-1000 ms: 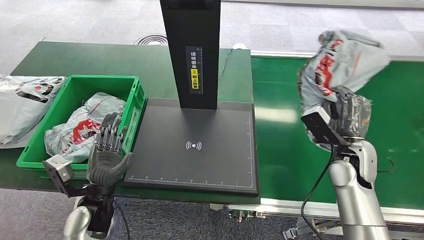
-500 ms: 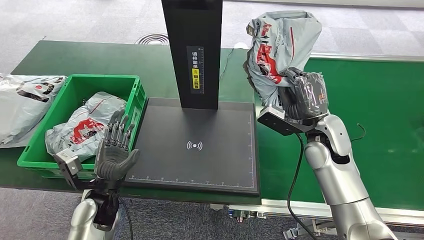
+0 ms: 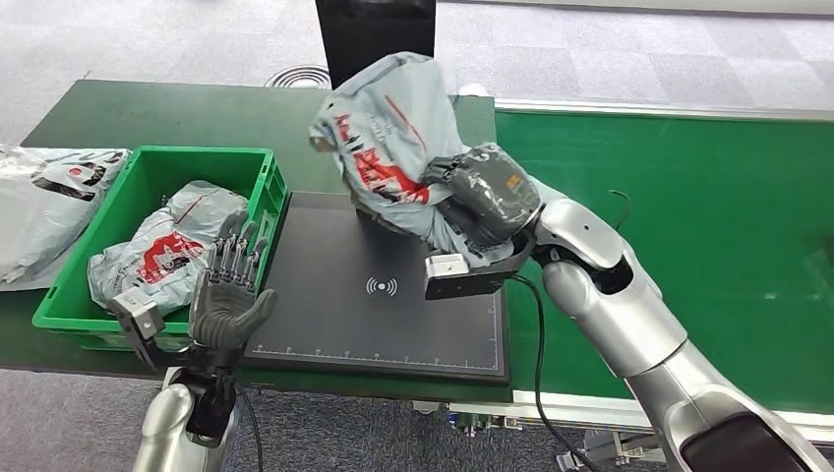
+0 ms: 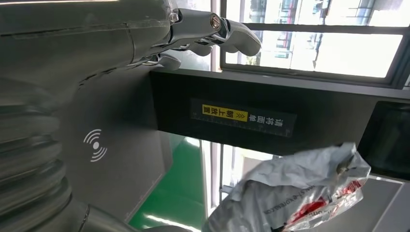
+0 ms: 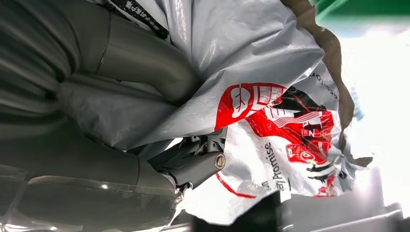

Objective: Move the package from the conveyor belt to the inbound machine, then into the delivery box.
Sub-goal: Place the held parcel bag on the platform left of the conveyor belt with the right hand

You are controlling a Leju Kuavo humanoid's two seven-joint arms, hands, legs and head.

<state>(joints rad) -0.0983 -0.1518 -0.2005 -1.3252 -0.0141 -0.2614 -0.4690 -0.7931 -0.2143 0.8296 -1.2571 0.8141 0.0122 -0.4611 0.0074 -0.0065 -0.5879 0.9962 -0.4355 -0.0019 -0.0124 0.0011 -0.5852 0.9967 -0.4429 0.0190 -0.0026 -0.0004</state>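
Centre of the head view, the right hand (image 3: 484, 202) has the grey package (image 3: 388, 138) clutched tight, holding it in the air above the black plate of the inbound machine (image 3: 384, 295) and in front of its dark upright post (image 3: 374, 29), with the green conveyor belt (image 3: 688, 216) stretching away at the right. Lower left, the left hand (image 3: 228, 307) holds nothing, fingers spread and pointing up, hovering at the near corner of the green delivery box (image 3: 251, 162), which holds another grey parcel (image 3: 162, 251). One more grey bag (image 3: 44, 202) lies on the table at the far left edge.
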